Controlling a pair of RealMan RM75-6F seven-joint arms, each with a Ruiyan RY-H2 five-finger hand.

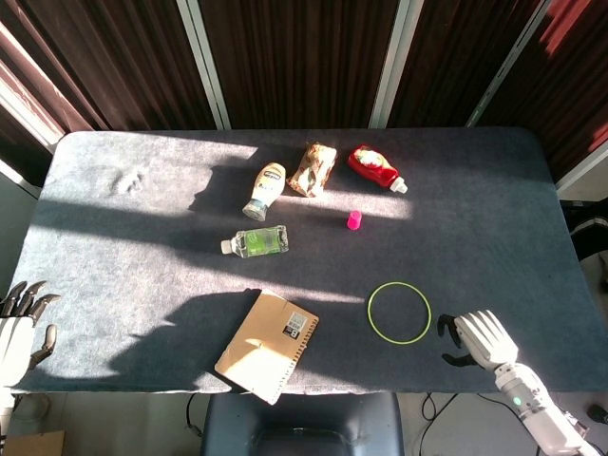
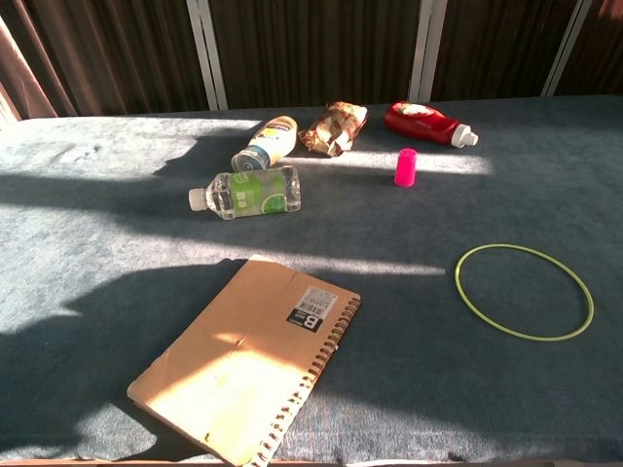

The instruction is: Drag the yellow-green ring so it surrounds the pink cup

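My right robot hand (image 1: 478, 334) is over the near edge of the desk (image 1: 494, 209), just right of the yellow-green ring (image 1: 399, 313); its fingers curl down and it holds nothing. My left robot hand (image 1: 19, 323) is empty, fingers spread. The ring lies flat, well apart from the pink cup (image 1: 353, 220), which stands upright.

1. Three bottles beyond the notebook (image 1: 267, 347): a clear one (image 1: 257, 242), a cream one (image 1: 265, 190), a red one (image 1: 376, 168).
2. One snack packet (image 1: 313, 168).
3. One yellow-green ring (image 1: 399, 313), right of the notebook.
4. One pink cup (image 1: 353, 220).
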